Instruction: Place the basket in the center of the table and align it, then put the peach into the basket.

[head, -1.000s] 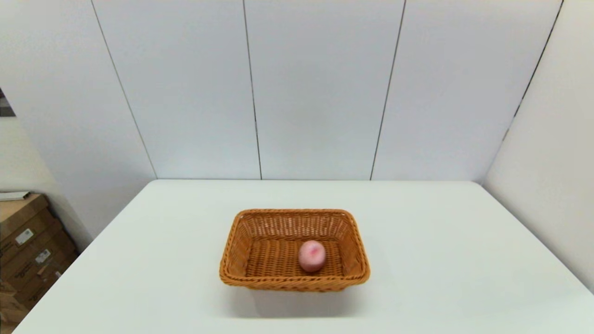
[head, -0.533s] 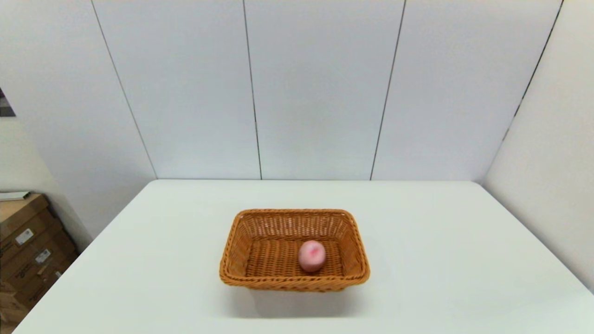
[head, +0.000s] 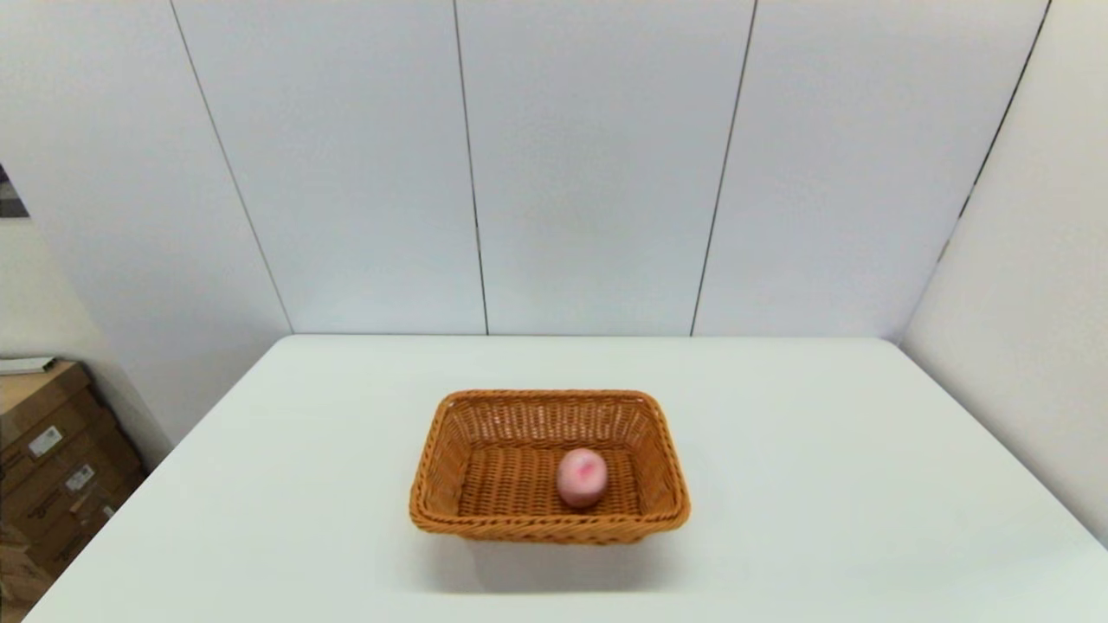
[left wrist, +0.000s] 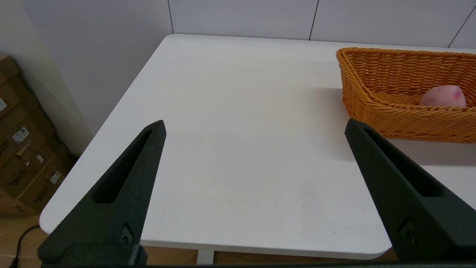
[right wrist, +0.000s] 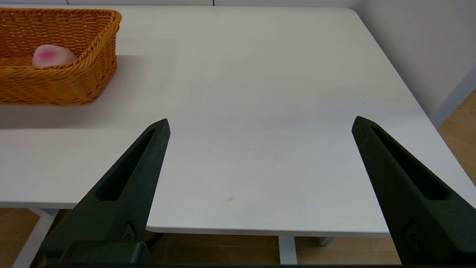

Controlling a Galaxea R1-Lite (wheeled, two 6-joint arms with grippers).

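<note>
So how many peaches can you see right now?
1. The peach lies inside the basket, near its front wall, at the middle of the table. None shows elsewhere.

basket cut by wrist-view edges, peach lower half behind rim, both arms outside head view

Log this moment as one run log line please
peach: in basket | basket: mid-table | left gripper: open, parked | right gripper: open, parked
</note>
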